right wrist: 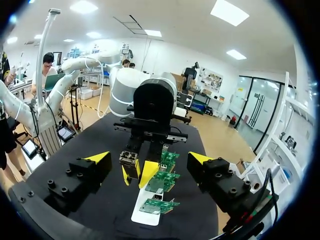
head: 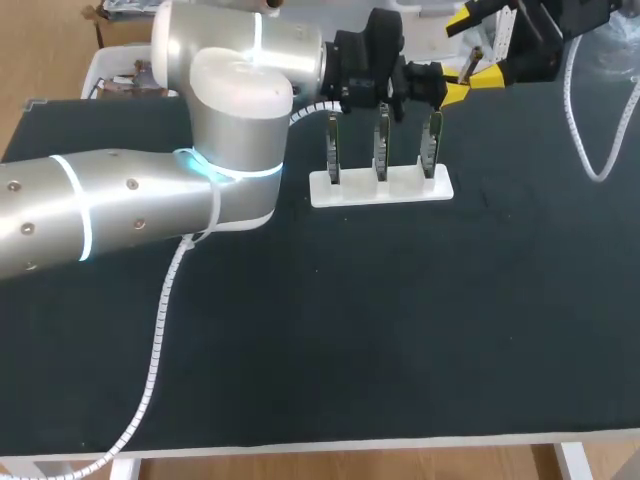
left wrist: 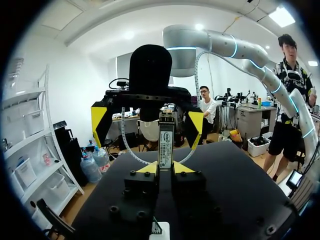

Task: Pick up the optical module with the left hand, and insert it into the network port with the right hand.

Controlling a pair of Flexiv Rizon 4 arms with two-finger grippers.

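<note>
- The left arm [head: 130,200], thick and silver, is reaching over the far left of the black table [head: 400,330] and pointing towards the far edge. A white coiled cable [head: 158,340] is hanging off it.
- The left gripper [left wrist: 165,169] is pinching the optical module [left wrist: 166,142] by its lower end. Both yellow tips are pressing on it from either side, so the module is sticking straight out beyond the fingers.
- The right gripper [head: 476,48] is facing it from the far right corner, its fingers [right wrist: 98,158] spread wide and gripping nothing. The module is pointing into the gap between them and touching neither, as far as I can see.
- Under the left gripper, a white holder [head: 380,190] is sitting on the table, carrying three green circuit boards [head: 381,145] that are standing upright in a row.
</note>
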